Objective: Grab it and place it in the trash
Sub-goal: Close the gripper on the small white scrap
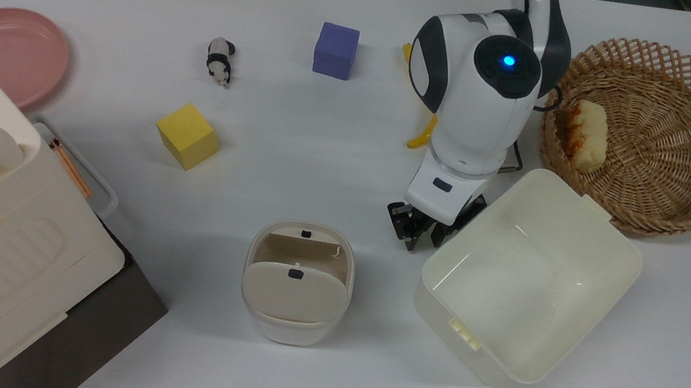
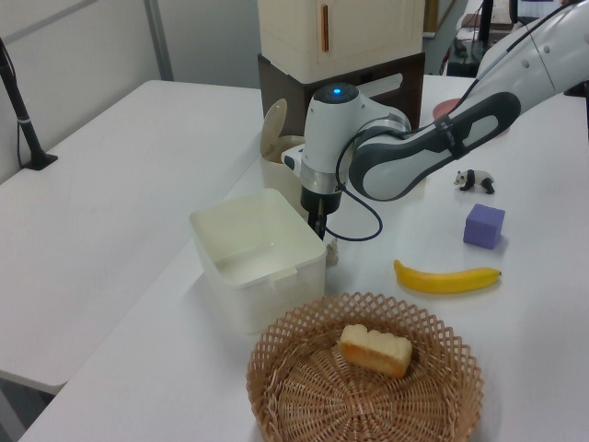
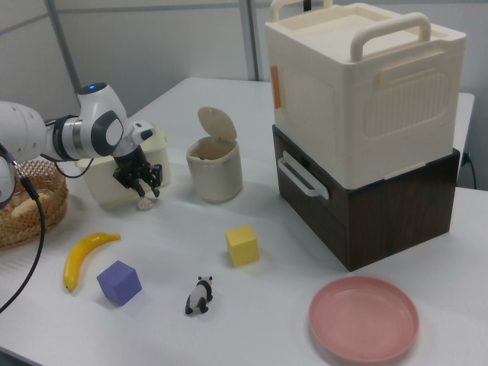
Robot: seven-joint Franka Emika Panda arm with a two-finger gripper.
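The gripper (image 3: 141, 183) hangs just above the table with its jaws a little apart and nothing between them. The paper wad (image 3: 144, 203) lies on the table right beneath the fingertips, apart from them. The lidless tub (image 1: 528, 276) crowds one side of the jaws; the trash bin (image 1: 295, 290) stands near on the other, flap tilted up.

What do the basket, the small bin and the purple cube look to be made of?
Basket: woven wicker or thin wood strips, with an open lattice rim. Small bin: smooth cream plastic with a matte moulded shell and flap lid. Purple cube: probably foam or painted wood; dull, slightly grainy faces.
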